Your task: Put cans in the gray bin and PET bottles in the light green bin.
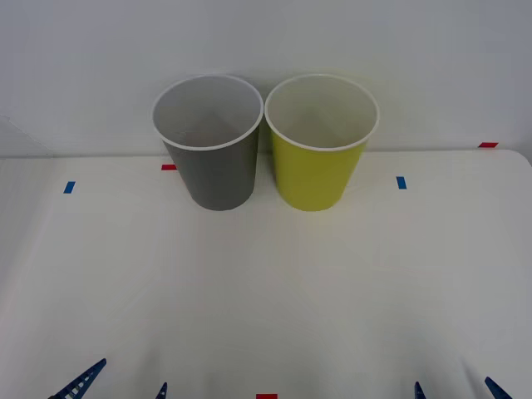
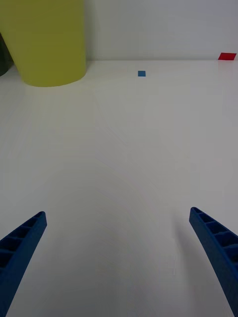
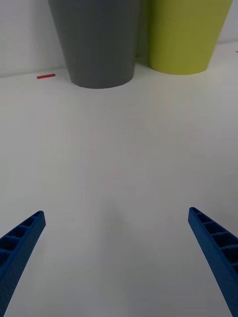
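Both grippers, left and right, spread wide with nothing held; gray bin and light green bin ahead, rims possibly touching.

Light is bright, soft and even across the white desk, with no harsh glare. The gray bin and the light green bin cast only faint, diffuse shadows on the desk around their bases. Their white insides look dimmer toward the bottom. Edges look sharp, without obvious blur.
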Controlling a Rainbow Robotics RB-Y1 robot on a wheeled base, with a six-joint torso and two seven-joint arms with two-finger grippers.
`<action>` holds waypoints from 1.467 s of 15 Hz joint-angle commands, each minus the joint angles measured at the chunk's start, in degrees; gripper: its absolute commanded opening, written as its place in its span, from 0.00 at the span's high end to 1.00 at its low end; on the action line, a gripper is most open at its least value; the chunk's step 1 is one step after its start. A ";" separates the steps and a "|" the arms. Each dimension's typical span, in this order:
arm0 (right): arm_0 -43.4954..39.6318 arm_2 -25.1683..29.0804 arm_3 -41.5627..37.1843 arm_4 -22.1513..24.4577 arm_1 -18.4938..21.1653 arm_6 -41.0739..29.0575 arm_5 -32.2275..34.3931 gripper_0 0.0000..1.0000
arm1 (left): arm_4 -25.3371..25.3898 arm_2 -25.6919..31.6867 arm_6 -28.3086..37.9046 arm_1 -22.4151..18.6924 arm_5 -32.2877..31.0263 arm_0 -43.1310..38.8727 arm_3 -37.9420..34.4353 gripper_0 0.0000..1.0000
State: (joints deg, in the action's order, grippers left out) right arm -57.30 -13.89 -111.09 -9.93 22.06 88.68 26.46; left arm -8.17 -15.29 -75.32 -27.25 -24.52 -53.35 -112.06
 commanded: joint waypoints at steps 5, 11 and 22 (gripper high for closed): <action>0.00 0.00 0.00 0.00 0.00 0.00 -0.01 0.00 | 0.00 0.00 0.00 0.00 0.00 0.00 0.00 0.00; 0.00 0.00 0.00 0.00 0.00 0.00 -0.01 0.00 | 0.00 0.00 0.00 0.00 0.00 0.00 0.00 0.00; 0.00 0.00 0.00 0.00 0.00 0.00 -0.01 0.00 | 0.00 0.00 0.00 0.00 0.00 0.00 0.00 0.00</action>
State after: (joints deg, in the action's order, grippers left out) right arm -57.30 -13.89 -111.09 -9.93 22.06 88.68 26.46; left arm -8.17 -15.29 -75.32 -27.25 -24.52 -53.35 -112.06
